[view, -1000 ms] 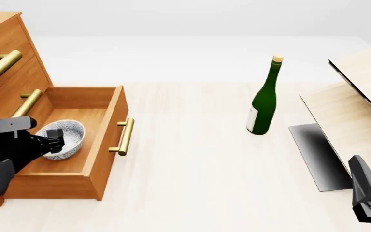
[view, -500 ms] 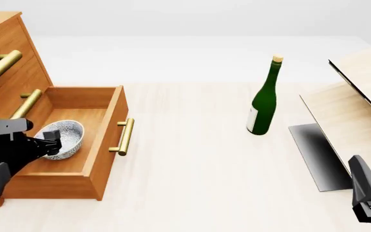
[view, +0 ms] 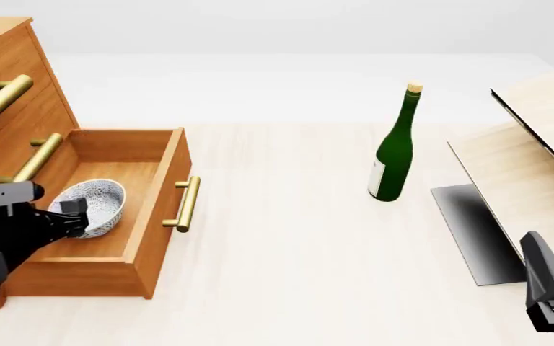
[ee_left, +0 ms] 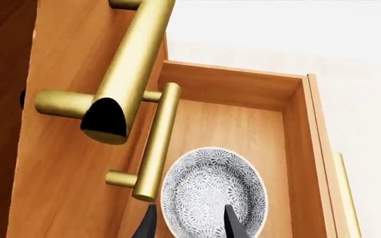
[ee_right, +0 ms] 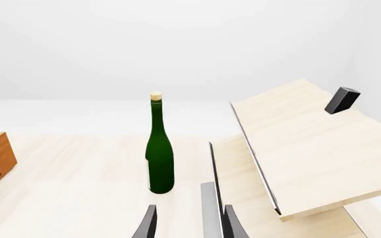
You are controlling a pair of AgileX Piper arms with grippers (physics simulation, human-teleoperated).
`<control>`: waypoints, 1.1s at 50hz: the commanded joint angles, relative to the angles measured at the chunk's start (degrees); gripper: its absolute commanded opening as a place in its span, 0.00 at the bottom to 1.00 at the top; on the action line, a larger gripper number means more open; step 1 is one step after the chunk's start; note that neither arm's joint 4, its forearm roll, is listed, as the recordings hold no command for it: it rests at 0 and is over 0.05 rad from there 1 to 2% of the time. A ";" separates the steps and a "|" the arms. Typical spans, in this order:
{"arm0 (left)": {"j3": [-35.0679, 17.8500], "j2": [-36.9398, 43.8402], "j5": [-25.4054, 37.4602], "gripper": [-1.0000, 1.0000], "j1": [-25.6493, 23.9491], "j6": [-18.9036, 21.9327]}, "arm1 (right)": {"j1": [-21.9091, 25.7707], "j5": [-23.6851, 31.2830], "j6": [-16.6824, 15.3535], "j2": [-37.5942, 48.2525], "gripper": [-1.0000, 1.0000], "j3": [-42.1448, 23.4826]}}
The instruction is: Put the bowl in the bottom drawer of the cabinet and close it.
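Observation:
The speckled white-grey bowl rests upright on the floor of the pulled-out bottom drawer of the orange-brown cabinet. My left gripper hovers open at the bowl's near rim, at the cabinet-side end of the drawer, gripping nothing. The drawer's brass handle faces the table's middle. Low at the front right, my right gripper is open and empty, far from the cabinet.
A green bottle with a cork stands upright at mid-table. A pale slanted wooden structure with a dark base plate fills the right side. The two upper drawers' brass handles jut out above the left gripper.
The left arm has moved only slightly toward the left and the near side, still at the rim of the bowl, which stays put in the drawer. The right arm has not moved.

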 commanded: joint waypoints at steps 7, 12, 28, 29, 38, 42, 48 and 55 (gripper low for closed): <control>1.22 -6.62 3.61 1.00 -1.34 -0.55 | 0.00 0.01 0.01 -0.02 1.00 0.00; 1.32 -8.36 4.71 1.00 -1.75 -0.67 | 0.01 0.01 0.00 -0.02 1.00 0.00; 1.51 -14.79 8.17 1.00 -4.17 -0.85 | 0.00 0.00 -0.01 -0.01 1.00 0.00; 1.52 -15.10 8.32 1.00 -4.40 -0.91 | 0.00 0.00 0.00 -0.01 1.00 0.00; 1.40 -17.10 9.60 1.00 -6.50 -1.58 | 0.00 0.00 0.00 0.01 1.00 0.00; 1.17 -18.85 10.71 1.00 -8.74 -2.14 | 0.00 0.00 0.01 -0.01 1.00 0.00; 1.10 -20.05 11.55 1.00 -10.54 -2.71 | 0.00 0.00 0.00 0.01 1.00 0.00; 0.96 -20.60 11.85 1.00 -12.01 -3.22 | -0.01 0.00 0.00 0.01 1.00 0.00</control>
